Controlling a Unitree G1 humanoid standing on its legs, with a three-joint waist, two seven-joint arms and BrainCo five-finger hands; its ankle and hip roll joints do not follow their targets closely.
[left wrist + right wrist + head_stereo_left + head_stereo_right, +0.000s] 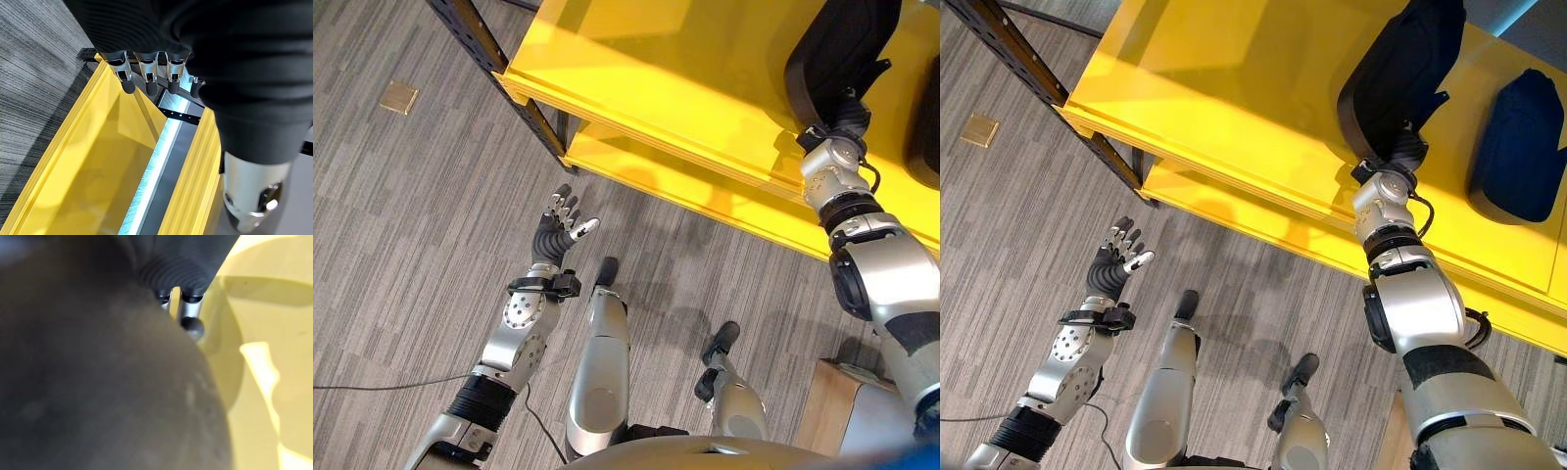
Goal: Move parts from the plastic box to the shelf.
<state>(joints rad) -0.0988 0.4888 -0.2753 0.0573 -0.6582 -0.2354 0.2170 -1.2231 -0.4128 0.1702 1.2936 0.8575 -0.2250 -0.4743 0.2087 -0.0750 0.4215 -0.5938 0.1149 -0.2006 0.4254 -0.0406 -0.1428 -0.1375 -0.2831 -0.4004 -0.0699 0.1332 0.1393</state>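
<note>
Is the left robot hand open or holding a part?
Open and empty: the left robot hand hangs over the floor, fingers spread.

Left hand (230, 73) above floor beside yellow shelf

My right hand (1398, 147) hides beneath the large black rounded part (1400, 69) at upper right; I can't read its fingers.

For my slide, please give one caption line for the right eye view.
Right hand at a black part on the yellow shelf; left hand open over the floor.
</note>
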